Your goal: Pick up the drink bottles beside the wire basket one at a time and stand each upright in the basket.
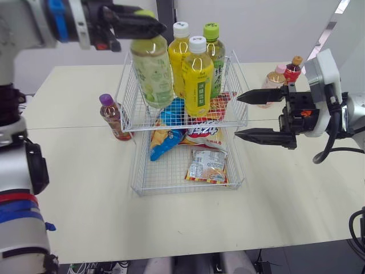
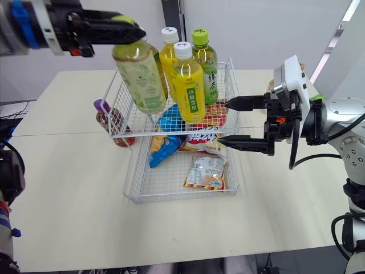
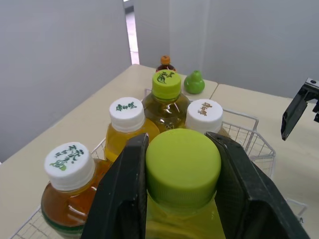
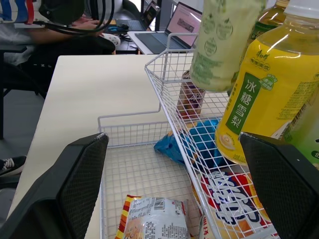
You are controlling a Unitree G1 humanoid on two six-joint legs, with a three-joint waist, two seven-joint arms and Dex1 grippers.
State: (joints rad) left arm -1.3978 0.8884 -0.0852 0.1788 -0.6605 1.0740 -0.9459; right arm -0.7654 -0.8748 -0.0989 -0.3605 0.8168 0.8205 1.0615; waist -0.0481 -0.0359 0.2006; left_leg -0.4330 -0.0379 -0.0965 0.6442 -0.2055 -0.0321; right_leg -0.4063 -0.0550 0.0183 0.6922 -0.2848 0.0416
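Pinching the bottle [image 1: 151, 74] by its cap in the left gripper [image 1: 149, 23], we are hanging it near-upright over the basket [image 1: 134, 111], left edge; right gripper [image 1: 236, 116] spread.

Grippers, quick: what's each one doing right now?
Left gripper: closed on the pale green bottle, held by its cap.
Right gripper: jaws open, holding nothing.

pale green bottle [image 1: 151, 71] slightly tilted above wire basket [image 1: 126, 98], other bottles [image 1: 198, 77] upright inside
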